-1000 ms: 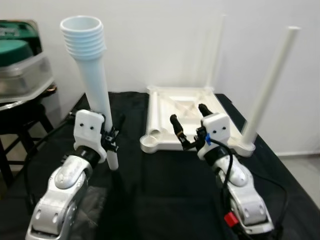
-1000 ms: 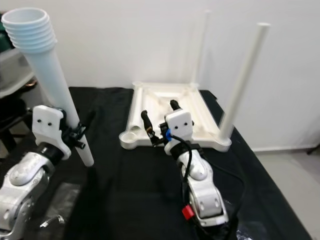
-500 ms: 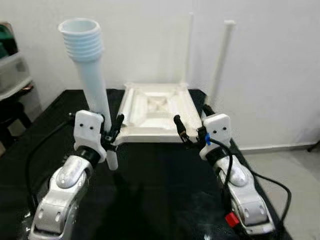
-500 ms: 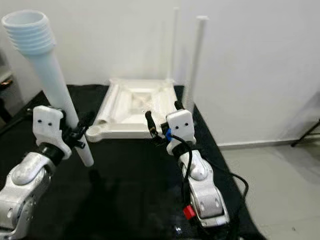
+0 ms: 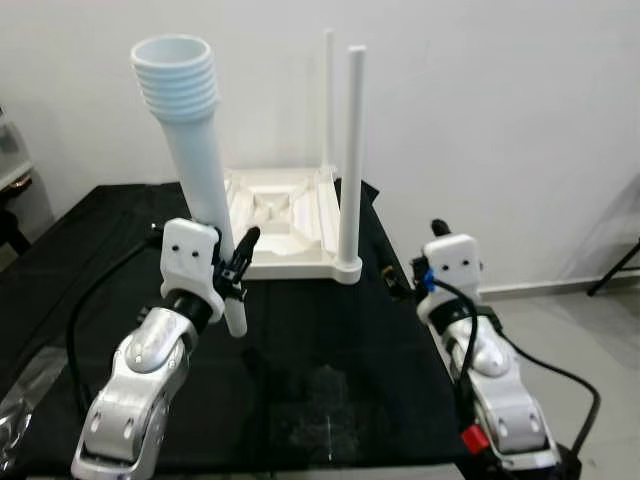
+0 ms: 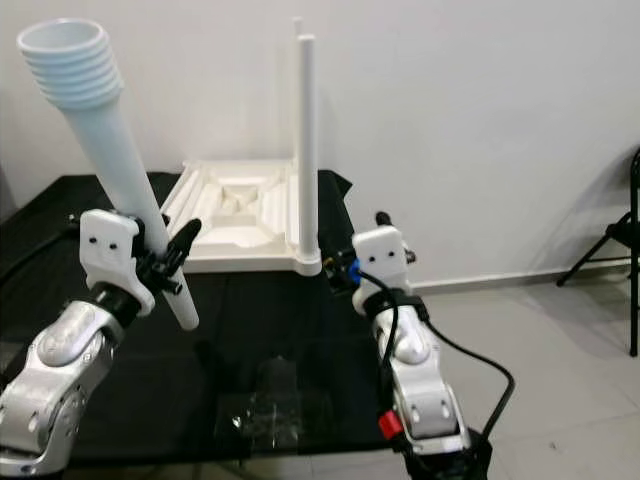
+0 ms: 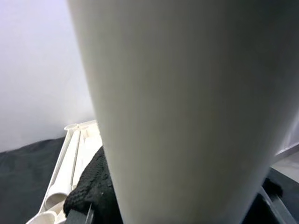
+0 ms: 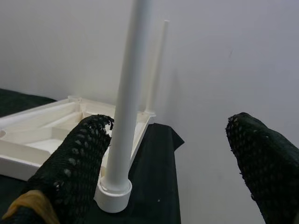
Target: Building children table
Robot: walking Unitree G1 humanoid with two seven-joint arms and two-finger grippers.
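Left hand point(image 5: 236, 268): I have it clamped low on the leg point(image 5: 196, 180), threaded end up.
Right hand point(image 8: 173, 163): fingers spread, holding nothing.
Tabletop point(image 5: 275, 215): upside down on the desk point(image 5: 330, 350), ahead of both hands; two legs fitted.
Handling: I judge the leg light, stiff, slick; grip mid-shaft.
Hidden: free sockets hard to make out.

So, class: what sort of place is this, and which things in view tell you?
Probably a plain indoor work or test room, not a lived-in one: a bare white wall, a bench draped in black cloth, a folding chair on grey floor, and an upturned table top being assembled.
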